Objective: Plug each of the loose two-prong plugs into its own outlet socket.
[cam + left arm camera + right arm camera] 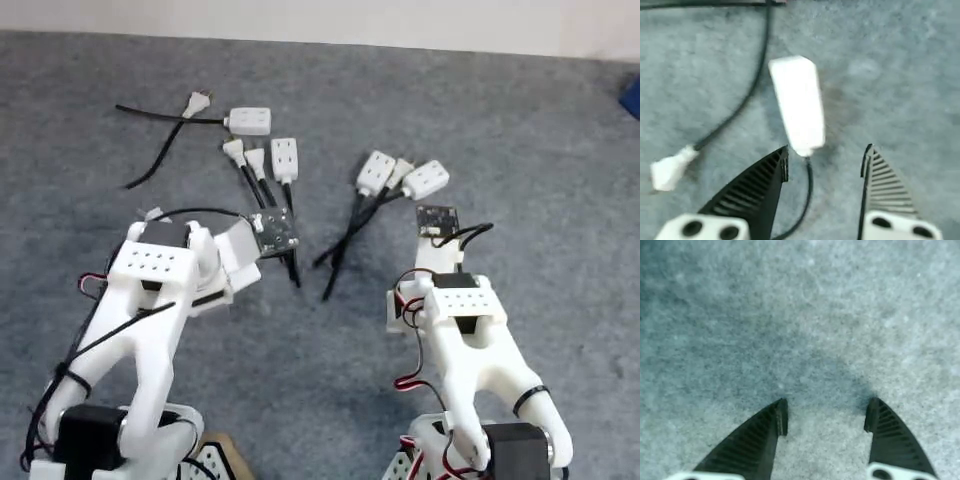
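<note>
Fingers [760, 185] of the left gripper [825, 157] stand spread just short of the white outlet socket [797, 102], whose cord [809, 182] runs between them, so closing here could pinch cord, not housing; the right gripper [827, 412] gapes over grey carpet [790, 315].

Soft, even light; a dim shadow pools beneath the right pincer [827, 407].

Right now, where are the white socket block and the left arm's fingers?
white socket block [797, 102], left wrist view, middle of its body.
left fingers [757, 187], left wrist view, ribbed face of one.
</note>
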